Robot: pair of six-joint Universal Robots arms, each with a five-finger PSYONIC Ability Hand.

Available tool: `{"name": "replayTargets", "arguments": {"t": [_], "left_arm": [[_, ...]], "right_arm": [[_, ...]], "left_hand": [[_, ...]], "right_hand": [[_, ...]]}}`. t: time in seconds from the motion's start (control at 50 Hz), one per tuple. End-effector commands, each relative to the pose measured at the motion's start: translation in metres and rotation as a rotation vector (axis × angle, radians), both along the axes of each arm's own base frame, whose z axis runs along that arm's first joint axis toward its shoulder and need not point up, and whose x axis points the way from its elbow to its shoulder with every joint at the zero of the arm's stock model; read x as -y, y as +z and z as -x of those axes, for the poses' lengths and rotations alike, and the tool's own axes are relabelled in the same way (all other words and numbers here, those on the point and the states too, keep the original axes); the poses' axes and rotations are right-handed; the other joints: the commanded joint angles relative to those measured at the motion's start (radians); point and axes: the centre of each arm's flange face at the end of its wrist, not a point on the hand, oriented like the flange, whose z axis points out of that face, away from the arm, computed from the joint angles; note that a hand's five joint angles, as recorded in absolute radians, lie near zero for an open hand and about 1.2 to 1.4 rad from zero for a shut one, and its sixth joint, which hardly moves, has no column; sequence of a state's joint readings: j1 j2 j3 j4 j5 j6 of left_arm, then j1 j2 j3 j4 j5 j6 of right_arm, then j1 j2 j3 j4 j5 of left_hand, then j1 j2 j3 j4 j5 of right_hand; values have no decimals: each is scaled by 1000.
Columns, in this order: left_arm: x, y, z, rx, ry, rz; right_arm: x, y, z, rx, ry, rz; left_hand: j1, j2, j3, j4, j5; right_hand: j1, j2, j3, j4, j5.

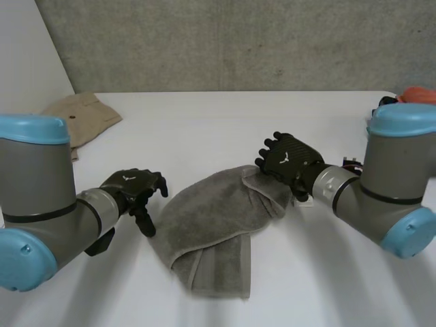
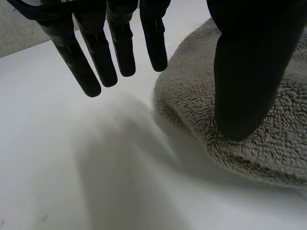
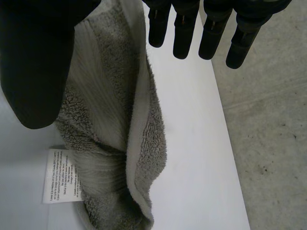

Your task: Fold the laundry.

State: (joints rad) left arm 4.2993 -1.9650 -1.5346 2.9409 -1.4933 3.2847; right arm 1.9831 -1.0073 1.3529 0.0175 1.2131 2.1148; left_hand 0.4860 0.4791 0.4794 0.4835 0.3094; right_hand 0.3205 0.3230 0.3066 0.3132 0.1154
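The white tabletop runs back to a grey wall. A grey towel lies on it near the middle, loosely folded over itself. In the head view it runs from a bunched end at about 2 o'clock down to a flatter, doubled end at about 6 o'clock.

A beige garment lies on the tabletop well apart from the towel, out at 10 o'clock.

The left robot hand is at 9 o'clock of the towel, just beside its rounded edge. Its wrist view shows the fingers straight and spread above bare tabletop, with the thumb over the towel's edge, grasping nothing.

The right robot hand is at the towel's 2 o'clock end. Its fingers are straight and apart, and its thumb is in front of the pile; whether it touches the cloth I cannot tell, and nothing is pinched.

An orange object sits at the tabletop's edge at 2 o'clock.

A white care label sticks out from the towel's end beneath the right thumb and lies flat on the tabletop.
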Motion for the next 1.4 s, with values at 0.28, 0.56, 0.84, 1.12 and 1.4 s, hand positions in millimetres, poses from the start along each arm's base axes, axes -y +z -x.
{"name": "replayTargets", "arguments": {"t": [0.28, 0.56, 0.84, 1.12, 1.4], "left_arm": [[38, 23, 34, 12, -75, 163], [70, 220, 21, -347, 90, 729], [35, 69, 18, -109, 81, 184], [9, -7, 26, -113, -12, -70], [49, 11, 27, -160, 141, 58]], "right_arm": [[73, 39, -40, 373, -199, 161], [108, 169, 14, 1049, -167, 252], [73, 166, 22, 915, -174, 90], [9, 241, 20, 1015, -32, 93], [19, 237, 35, 1029, -84, 67]], "left_hand": [[910, 917, 917, 913, 912], [910, 917, 917, 913, 912], [-217, -210, -210, -214, -215], [-311, -305, -305, -309, -309], [910, 917, 917, 913, 912]], "right_hand": [[1076, 1073, 1090, 1083, 1106], [1076, 1073, 1090, 1083, 1106], [1076, 1073, 1090, 1083, 1106], [1076, 1073, 1090, 1083, 1106], [1076, 1073, 1090, 1083, 1106]]}}
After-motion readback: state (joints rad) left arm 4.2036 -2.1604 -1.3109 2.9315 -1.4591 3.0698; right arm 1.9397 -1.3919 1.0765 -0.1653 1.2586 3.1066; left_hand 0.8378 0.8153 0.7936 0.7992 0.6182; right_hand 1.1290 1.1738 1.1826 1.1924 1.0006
